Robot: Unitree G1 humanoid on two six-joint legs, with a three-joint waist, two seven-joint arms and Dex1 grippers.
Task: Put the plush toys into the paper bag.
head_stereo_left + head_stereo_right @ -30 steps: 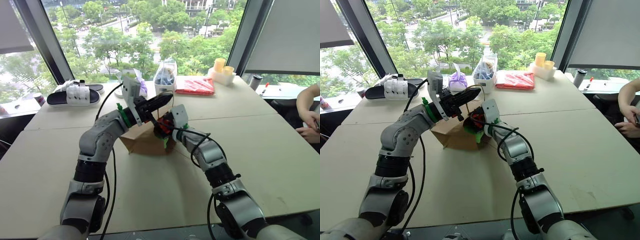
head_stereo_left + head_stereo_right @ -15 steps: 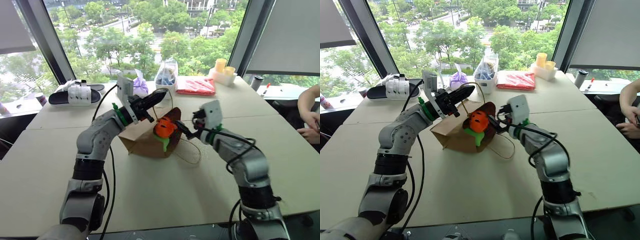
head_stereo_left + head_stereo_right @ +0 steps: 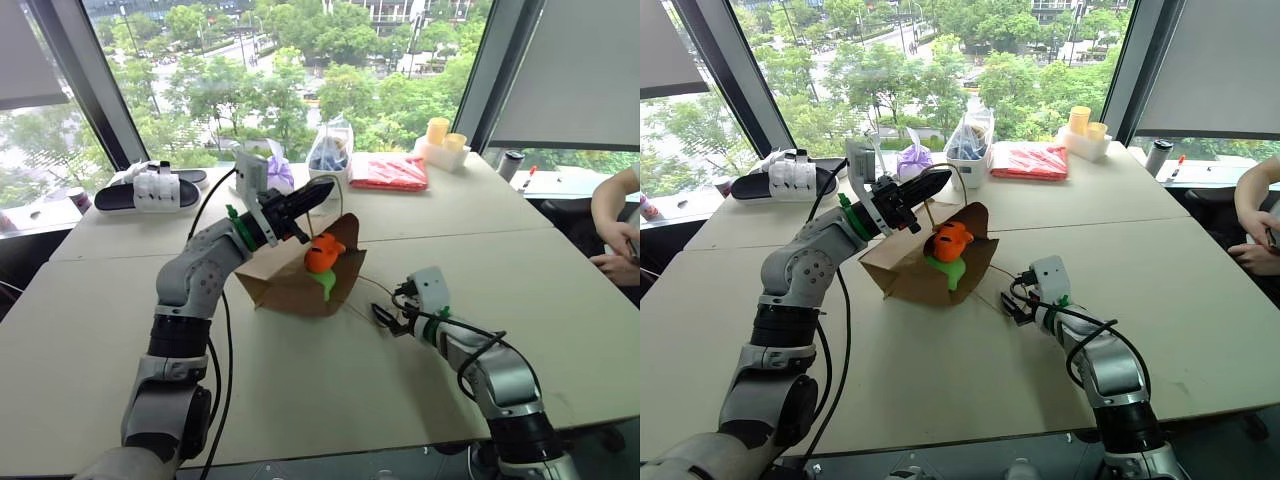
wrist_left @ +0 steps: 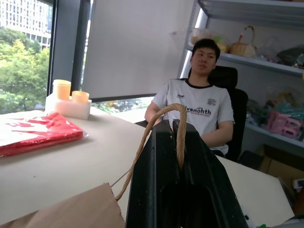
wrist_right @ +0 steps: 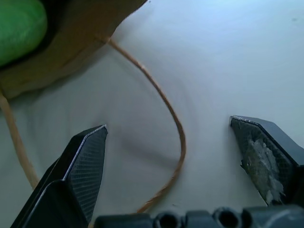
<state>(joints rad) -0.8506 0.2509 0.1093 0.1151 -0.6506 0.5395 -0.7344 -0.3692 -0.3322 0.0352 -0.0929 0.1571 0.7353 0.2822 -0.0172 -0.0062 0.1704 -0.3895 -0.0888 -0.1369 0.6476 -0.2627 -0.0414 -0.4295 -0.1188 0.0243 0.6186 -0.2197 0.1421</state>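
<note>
The brown paper bag (image 3: 285,285) lies on its side on the table, its mouth facing right. An orange plush toy (image 3: 322,253) and a green one (image 3: 328,285) sit in that mouth, partly sticking out. My left gripper (image 3: 322,190) is above the bag, shut on one twisted handle (image 4: 161,111) and holding it up. The other handle (image 5: 161,99) lies loose on the tabletop. My right gripper (image 3: 383,318) hovers low over the table just right of the bag, open and holding nothing, with that loose handle between its fingers (image 5: 88,156). The green toy (image 5: 19,26) shows beyond it.
At the table's far edge are a black-and-white slipper (image 3: 150,187), a purple pouch (image 3: 282,172), a white container with a clear bag (image 3: 330,155), a red packet (image 3: 390,170) and yellow cups (image 3: 440,135). A person's arm (image 3: 615,215) rests at the right.
My right gripper drew out of the bag's mouth, swinging right and down toward the table, and stays open. The orange toy stays in the mouth. The left gripper held still.
</note>
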